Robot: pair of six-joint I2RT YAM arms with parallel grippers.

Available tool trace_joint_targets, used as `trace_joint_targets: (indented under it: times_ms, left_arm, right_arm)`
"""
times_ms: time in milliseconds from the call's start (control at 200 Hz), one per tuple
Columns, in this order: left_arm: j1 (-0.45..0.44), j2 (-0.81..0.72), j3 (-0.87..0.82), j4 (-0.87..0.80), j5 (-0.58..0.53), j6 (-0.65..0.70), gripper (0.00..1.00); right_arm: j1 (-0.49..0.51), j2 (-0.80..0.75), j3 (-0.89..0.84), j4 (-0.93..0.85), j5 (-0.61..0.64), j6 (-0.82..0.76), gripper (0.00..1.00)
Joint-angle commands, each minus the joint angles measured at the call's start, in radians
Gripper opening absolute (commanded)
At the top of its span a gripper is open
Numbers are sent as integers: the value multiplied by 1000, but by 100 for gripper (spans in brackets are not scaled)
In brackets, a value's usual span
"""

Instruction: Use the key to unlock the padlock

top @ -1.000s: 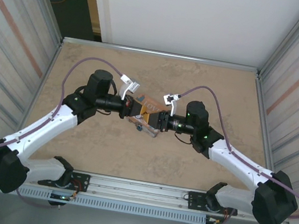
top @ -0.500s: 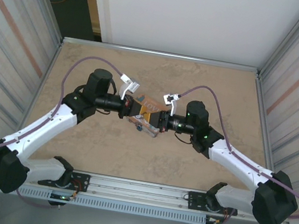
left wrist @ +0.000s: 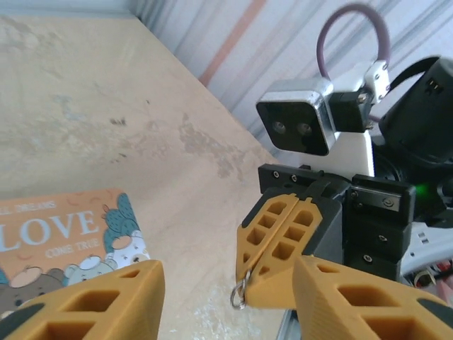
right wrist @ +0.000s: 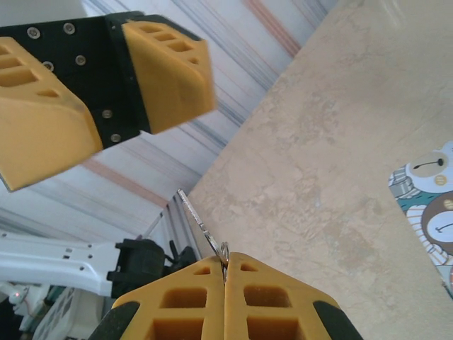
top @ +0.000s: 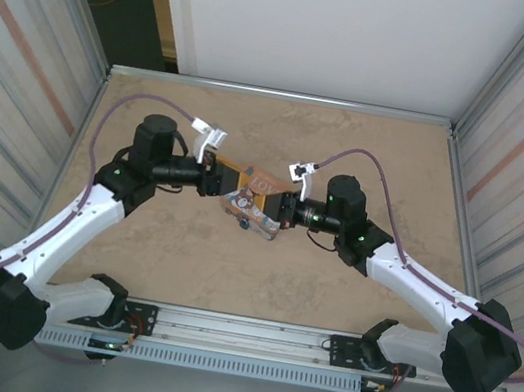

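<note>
While right gripper (right wrist: 225, 263) pinched key (right wrist: 200, 221), we logged left gripper (top: 214, 181) spread, empty; judged insertion pending, next needing padlock steadied, key lined up with it.

My left gripper (top: 214, 180) has backed off to the left of the tin (top: 261, 188); a moment ago it sat right against the right gripper's fingertips, high above the tin. Its jaws have parted. The left arm (top: 88, 206) has swung outward from the tin, uncovering the tin's left corner.
</note>
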Motion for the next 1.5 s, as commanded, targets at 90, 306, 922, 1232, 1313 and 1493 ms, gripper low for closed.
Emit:
trace_joint_targets:
  times_ms: [90,306,922,1232,1313,1493]
  left_arm:
    - [42,-119,-117,33,-98,-48,59]
    - [41,-225,-341,116,-203,-73,67]
    - [-46,19,-560,476,-270,34,71]
    - [-105,259,-494,602,-309,57,71]
    - [-107,307,-483,624,-319,59,70]
    - [-107,391,-452,640,-331,61,67]
  right_arm:
    - [-28,-4,-66,54,92,83,0]
    - [-59,57,-158,196,157,200,0]
    - [-161,352,-141,374,97,257,0]
    - [-167,447,-119,361,74,239,0]
    - [-164,457,-125,366,78,239,0]
    - [-144,473,-129,378,91,243,0]
